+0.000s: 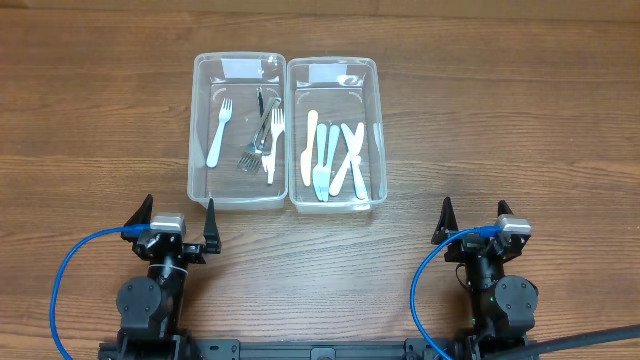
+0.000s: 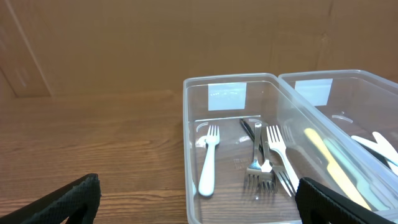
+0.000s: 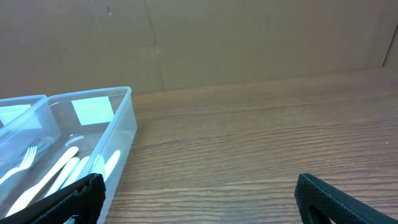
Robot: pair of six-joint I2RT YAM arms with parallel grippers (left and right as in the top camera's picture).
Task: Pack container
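On the counter (image 1: 100,120): left tub (image 1: 197,130) holding forks (image 1: 219,130), right tub (image 1: 378,120) holding knives (image 1: 322,160), sorted by kind; left pincer (image 1: 177,222), right pincer (image 1: 475,222) spread, empty.

Left container (image 1: 196,130) holds forks (image 1: 262,135); right container (image 1: 381,130), just beside it, holds knives (image 1: 322,165).

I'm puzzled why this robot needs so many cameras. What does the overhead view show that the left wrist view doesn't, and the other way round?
Only overhead: the right gripper, open, and the blue cables. Only left wrist: the cardboard wall behind the table. Both: the left container with a white plastic fork and metal forks, and the right container holding pale knives.
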